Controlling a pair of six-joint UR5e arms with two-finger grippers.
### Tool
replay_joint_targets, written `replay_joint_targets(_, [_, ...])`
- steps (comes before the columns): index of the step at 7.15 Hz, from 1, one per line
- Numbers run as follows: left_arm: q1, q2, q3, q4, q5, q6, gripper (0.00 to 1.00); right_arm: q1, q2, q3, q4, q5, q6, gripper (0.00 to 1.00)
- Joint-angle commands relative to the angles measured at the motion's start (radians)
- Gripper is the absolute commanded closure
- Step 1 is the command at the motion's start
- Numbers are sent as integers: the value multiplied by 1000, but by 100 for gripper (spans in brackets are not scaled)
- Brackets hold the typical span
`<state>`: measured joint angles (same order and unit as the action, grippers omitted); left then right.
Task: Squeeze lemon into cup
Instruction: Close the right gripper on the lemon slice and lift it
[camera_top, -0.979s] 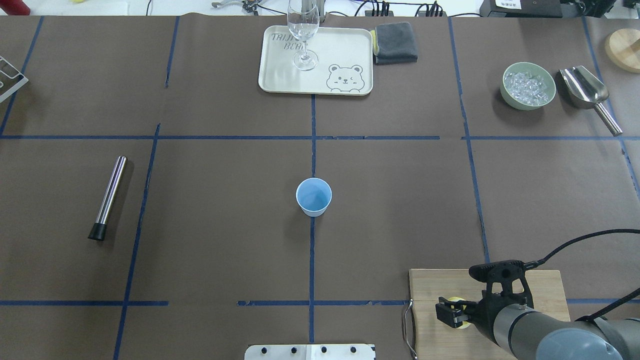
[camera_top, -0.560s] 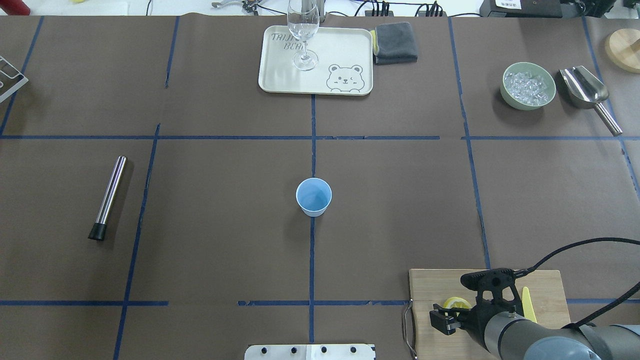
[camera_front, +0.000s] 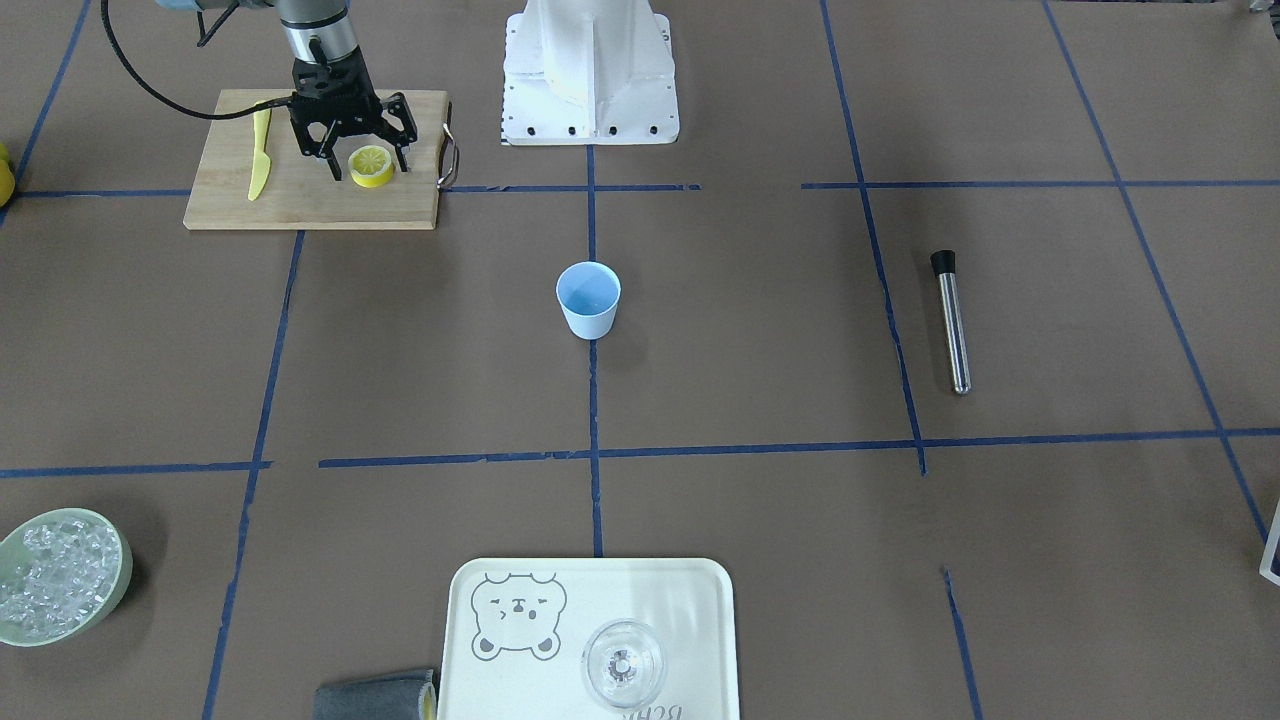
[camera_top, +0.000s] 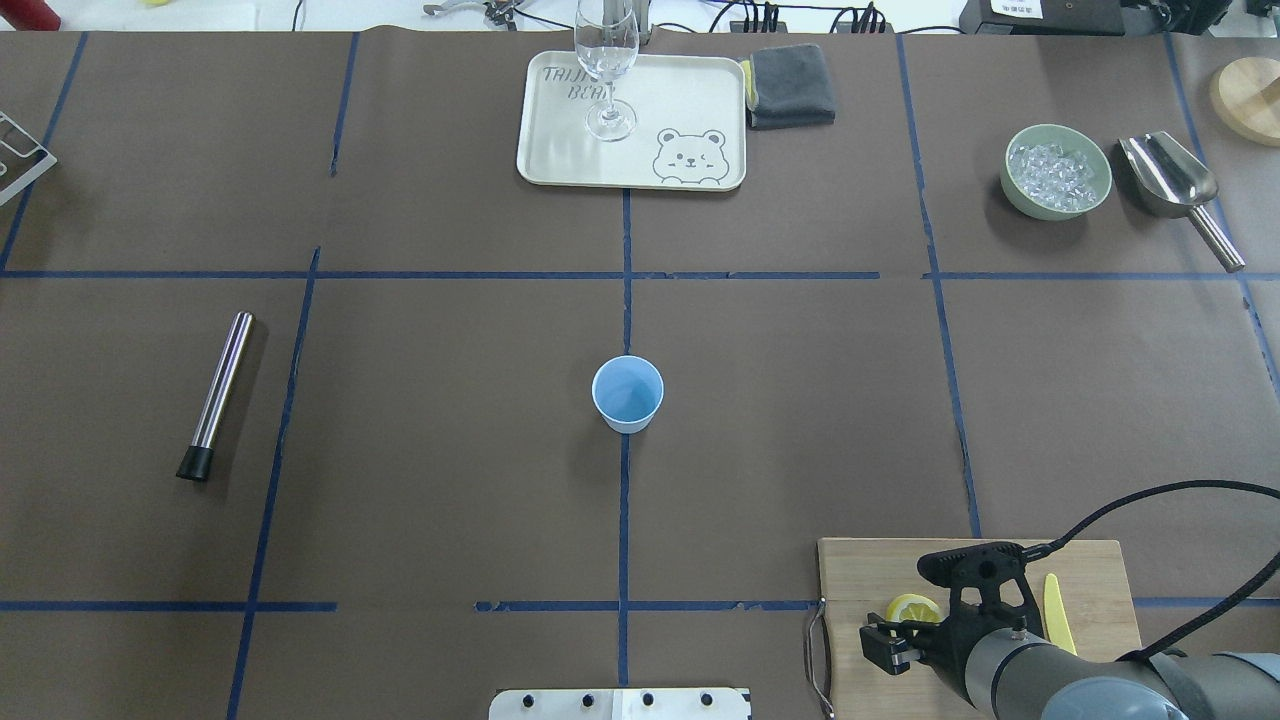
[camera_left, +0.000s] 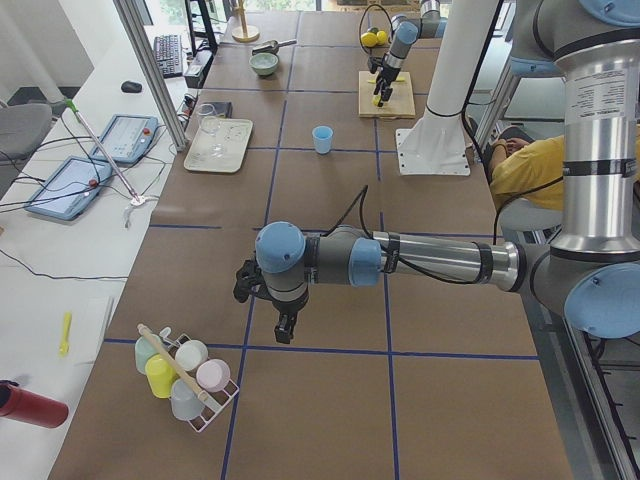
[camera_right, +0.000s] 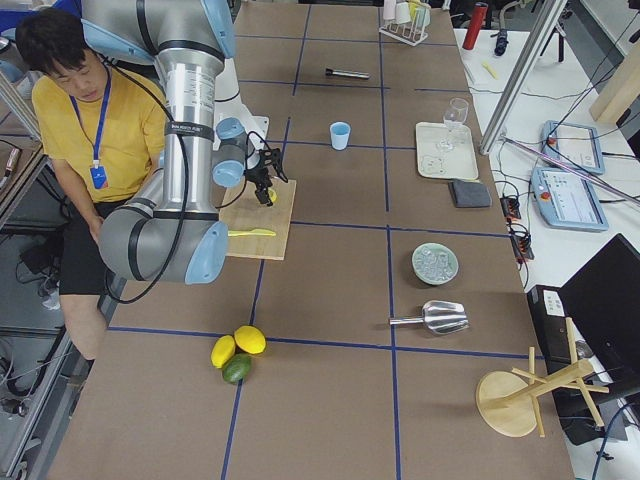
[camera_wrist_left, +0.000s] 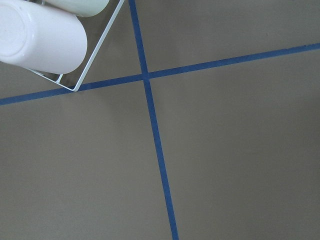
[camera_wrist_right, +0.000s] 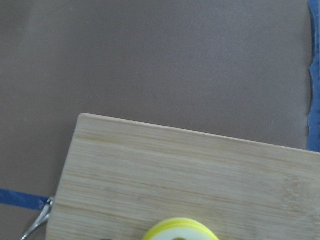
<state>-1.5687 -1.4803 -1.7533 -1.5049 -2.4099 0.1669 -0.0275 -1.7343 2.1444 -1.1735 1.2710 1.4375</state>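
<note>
Right gripper (camera_front: 362, 158): fingers spread apart, pointing down over the board (camera_front: 300, 208), clamped on nothing.
Lemon (camera_front: 371, 165): lying cut face up on the board, between the spread fingers; whether they touch it cannot be told.
Knife (camera_front: 259, 150): on the board, just to this gripper's right.
Cup (camera_front: 588, 300): upright, well apart, forward and to this gripper's left.
Left gripper (camera_left: 284, 326): over the table, with a cup rack (camera_left: 190, 385) near it; its fingers are spread apart.

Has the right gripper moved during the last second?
Yes. In the overhead view the right gripper has shifted toward the cutting board's handle end and near edge, uncovering the knife.
</note>
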Motion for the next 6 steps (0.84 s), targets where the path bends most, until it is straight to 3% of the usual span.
replay_joint_targets(1, [-1,0,0,0,0,0,0,-2,-2,0,0,1,0,12])
replay_joint_targets(2, [-1,0,0,0,0,0,0,0,-4,0,-2,2,0,22])
replay_joint_targets(3, [1,0,0,0,0,-1,0,0,-4,2,0,4,0,39])
replay_joint_targets(4, [-1,0,0,0,0,0,0,0,-4,5,0,4,0,70])
replay_joint_targets(5, [-1,0,0,0,0,-1,0,0,-4,6,0,4,0,95])
replay_joint_targets(6, [-1,0,0,0,0,-1,0,1,-4,6,0,2,0,100])
